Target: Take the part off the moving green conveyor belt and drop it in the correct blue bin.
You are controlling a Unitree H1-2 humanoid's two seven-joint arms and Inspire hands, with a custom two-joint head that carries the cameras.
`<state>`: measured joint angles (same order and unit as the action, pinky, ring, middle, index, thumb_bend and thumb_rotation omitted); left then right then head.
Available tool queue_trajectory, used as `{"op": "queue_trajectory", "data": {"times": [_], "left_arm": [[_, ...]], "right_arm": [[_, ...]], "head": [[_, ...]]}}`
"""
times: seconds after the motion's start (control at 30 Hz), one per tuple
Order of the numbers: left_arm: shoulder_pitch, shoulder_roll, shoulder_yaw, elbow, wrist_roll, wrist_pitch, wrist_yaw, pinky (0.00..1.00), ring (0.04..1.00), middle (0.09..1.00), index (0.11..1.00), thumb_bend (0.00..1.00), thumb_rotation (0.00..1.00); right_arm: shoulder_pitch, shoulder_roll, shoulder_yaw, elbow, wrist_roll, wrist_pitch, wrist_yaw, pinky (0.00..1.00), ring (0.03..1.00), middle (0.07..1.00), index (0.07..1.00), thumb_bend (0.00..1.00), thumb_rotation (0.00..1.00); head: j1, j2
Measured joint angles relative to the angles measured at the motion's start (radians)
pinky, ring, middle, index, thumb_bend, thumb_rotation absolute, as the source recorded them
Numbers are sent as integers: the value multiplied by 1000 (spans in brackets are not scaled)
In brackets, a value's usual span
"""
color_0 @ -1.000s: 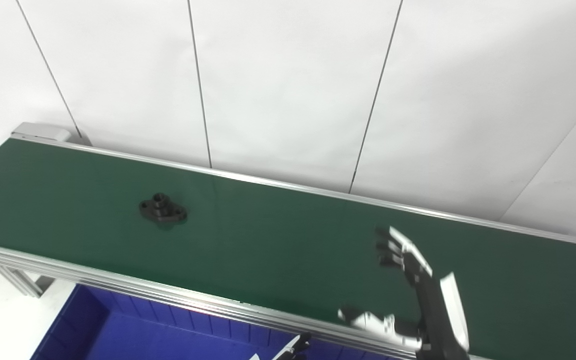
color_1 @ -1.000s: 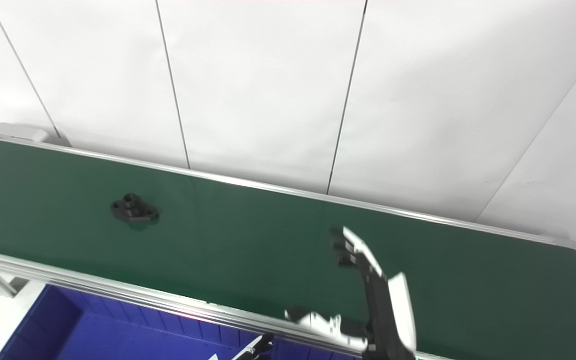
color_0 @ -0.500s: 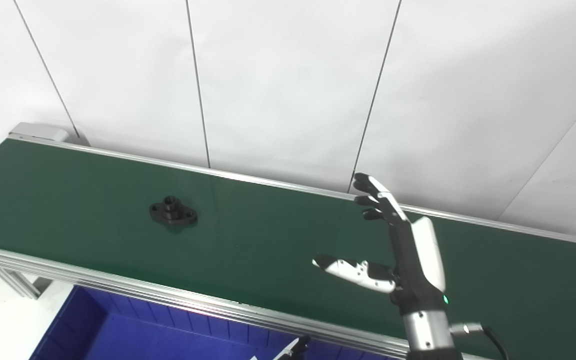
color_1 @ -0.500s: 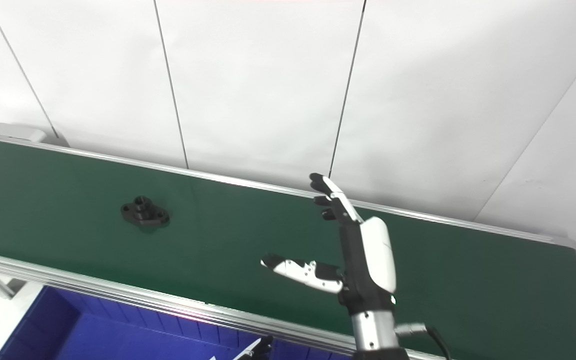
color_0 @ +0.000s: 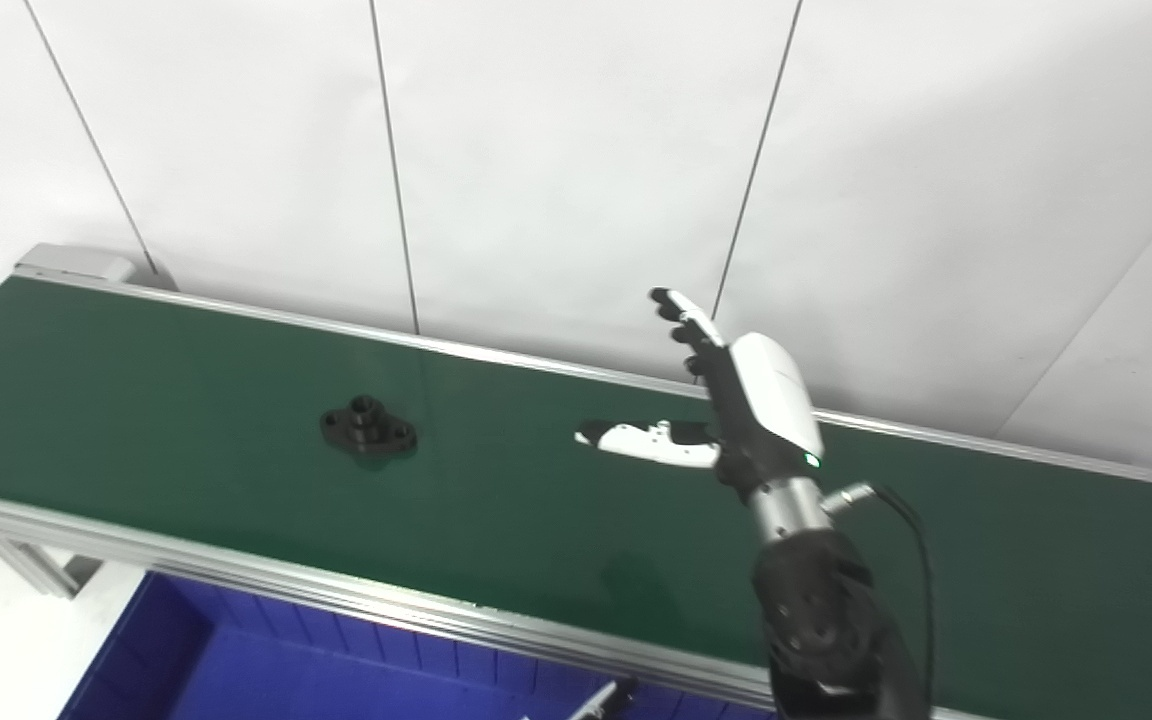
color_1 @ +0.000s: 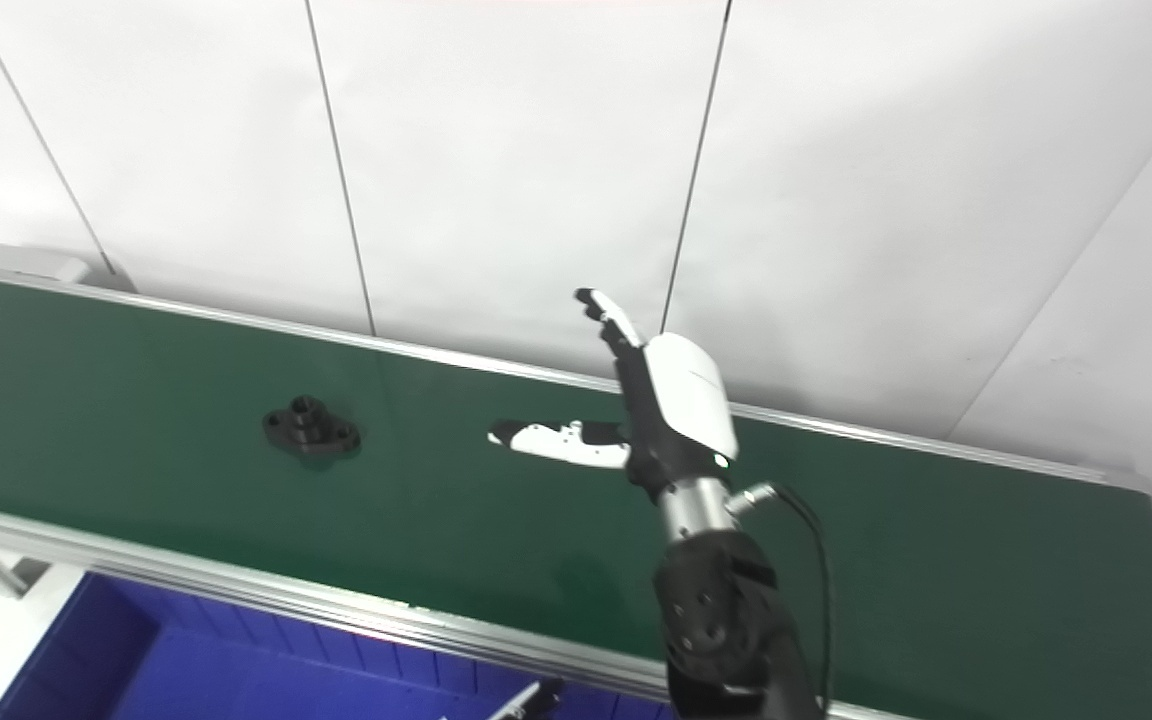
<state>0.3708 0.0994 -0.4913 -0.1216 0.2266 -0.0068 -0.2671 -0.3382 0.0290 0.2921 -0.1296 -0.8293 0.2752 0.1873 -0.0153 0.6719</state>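
While the small black flanged metal part point(color_0: 368, 430) is lying on the green conveyor belt point(color_0: 186, 420), I am holding my right hand point(color_0: 726, 400) above it, spread wide and gripping nothing.

The part is sitting toward nine o'clock from that hand, well apart from it, with its long axis running roughly from ten o'clock to four o'clock; the thumb is pointing that way. My left hand point(color_0: 601, 700) is only showing as a tip at six o'clock, so I cannot tell how it is set, and the right looks nearer. The left eye view is showing more of the blue plastic bin point(color_0: 236, 670) below the belt's near rail than the right eye view is.
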Motion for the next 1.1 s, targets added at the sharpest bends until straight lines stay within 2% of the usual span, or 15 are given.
{"op": "queue_trajectory", "data": {"times": [0.2,0.33,0.53,0.7,0.83,1.1], "left_arm": [[3,-15,-26,0,27,0,17,829,944,988,1000,912,850],[6,-20,-29,0,28,-1,30,845,952,991,1000,885,830],[16,-18,-35,-21,30,-5,39,822,946,991,1000,922,837],[20,-14,-40,-33,47,-6,43,812,934,988,1000,905,825],[27,-8,-46,-61,63,-5,44,788,918,986,1000,897,825],[29,-6,-55,-104,90,-4,59,781,922,984,993,867,830]], "right_arm": [[-115,-7,59,145,-39,17,9,705,805,840,878,1000,592],[-171,-3,104,192,-63,24,20,653,762,831,871,1000,590],[-206,5,139,304,-76,26,19,652,744,819,867,1000,553],[-258,14,166,435,-74,26,8,634,713,806,866,1000,533],[-298,45,189,499,-71,26,-11,599,705,805,864,1000,554],[-345,80,227,618,-69,26,-29,591,713,818,874,999,551]], "head": [[8,6],[17,21],[34,31],[3,44],[6,48],[12,52]]}}
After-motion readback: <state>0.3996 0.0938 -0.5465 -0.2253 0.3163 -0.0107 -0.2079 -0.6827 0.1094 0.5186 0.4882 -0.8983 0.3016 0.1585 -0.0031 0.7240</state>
